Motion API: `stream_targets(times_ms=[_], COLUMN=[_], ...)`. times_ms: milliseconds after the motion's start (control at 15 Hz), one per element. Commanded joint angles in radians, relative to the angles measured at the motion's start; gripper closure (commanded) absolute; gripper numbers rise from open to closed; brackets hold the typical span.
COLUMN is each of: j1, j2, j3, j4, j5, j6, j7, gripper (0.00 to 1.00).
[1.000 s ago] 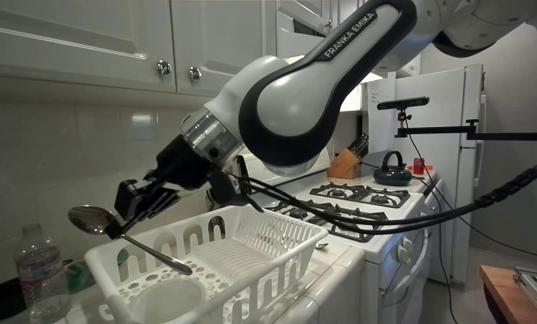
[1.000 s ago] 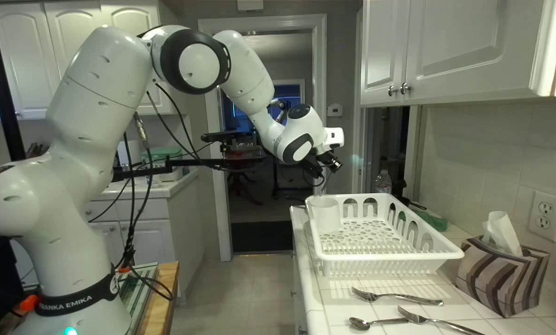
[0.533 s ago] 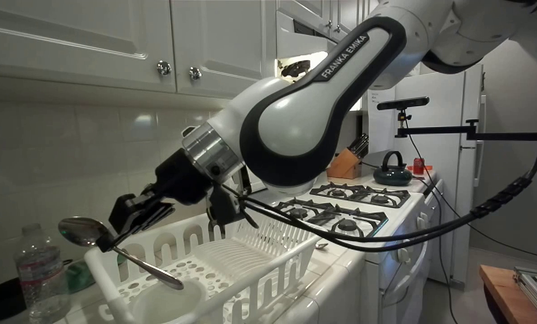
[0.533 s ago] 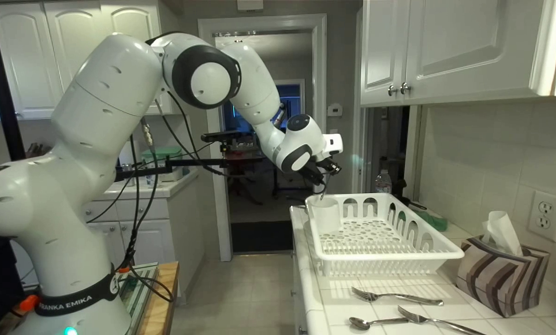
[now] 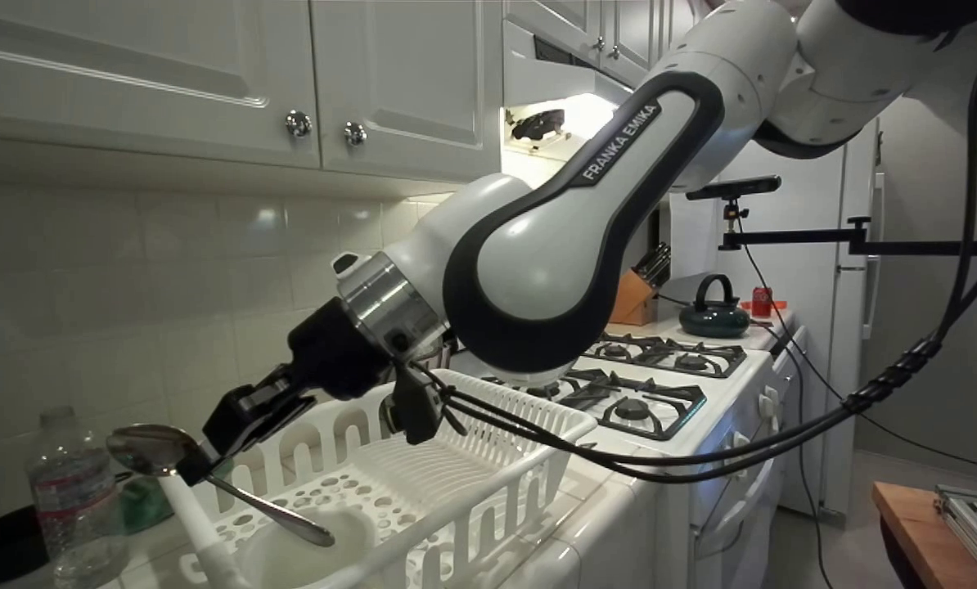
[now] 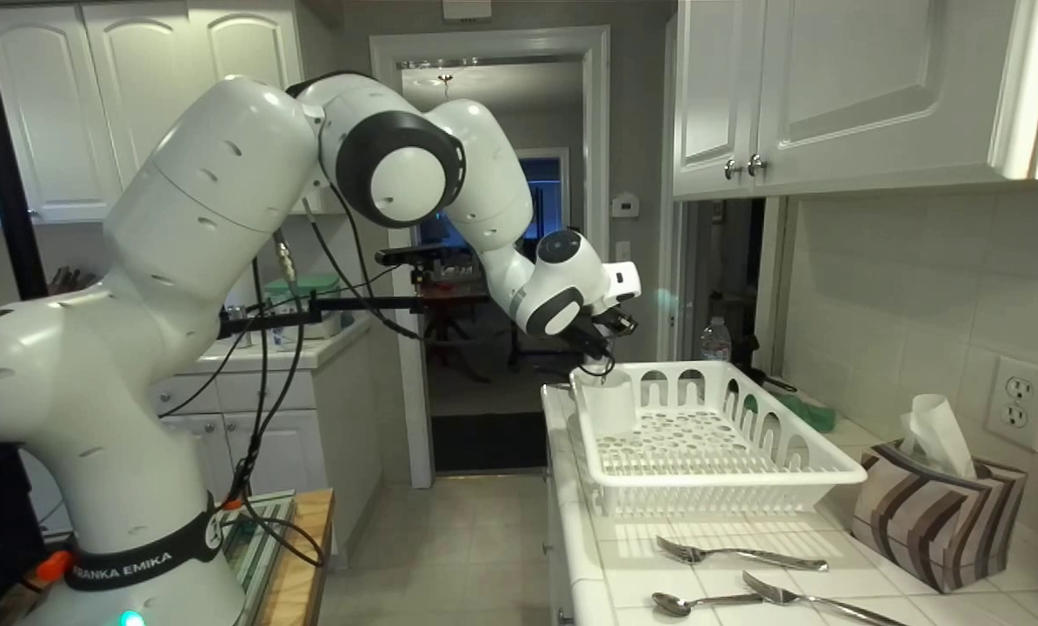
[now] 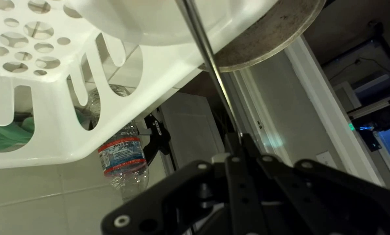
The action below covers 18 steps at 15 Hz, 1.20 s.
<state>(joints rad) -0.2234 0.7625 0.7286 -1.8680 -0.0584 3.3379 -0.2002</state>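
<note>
Fingers point(image 5: 196, 469) clamped on the spoon point(image 5: 272, 511) by its neck, lower left of an exterior view — we see its handle slanting down toward the white container point(image 5: 296, 556) inside the dish rack point(image 5: 488, 488), gripped high, we judge, to leave the handle free.

It's dim in here, though light glares white under the range hood point(image 5: 542, 82) and glints off the tiled wall point(image 5: 210, 270). Striped shadow falls on the counter point(image 6: 615, 569) by the edge of the dish rack point(image 6: 728, 480). The spoon point(image 7: 211, 62) gleams in the wrist view.
</note>
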Motion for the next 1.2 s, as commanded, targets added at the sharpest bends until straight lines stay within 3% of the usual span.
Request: stream_targets(times_ms=[0,733,800,867,1133], j1=[-0.039,-0.043,-0.03,-0.042,-0.045], j2=[0.058,0.08,0.071,0.073,0.068], j3=[0.047,0.045,0.016,0.038,0.031], j4=[0.013,0.004,0.007,0.002,0.0], j5=[-0.061,-0.073,-0.137,-0.085,-0.086], j6=[0.042,0.019,0.017,0.012,0.011], j7=[-0.053,-0.132,-0.063,-0.131,-0.135], gripper=[0.99,0.99,0.84,0.69,0.43])
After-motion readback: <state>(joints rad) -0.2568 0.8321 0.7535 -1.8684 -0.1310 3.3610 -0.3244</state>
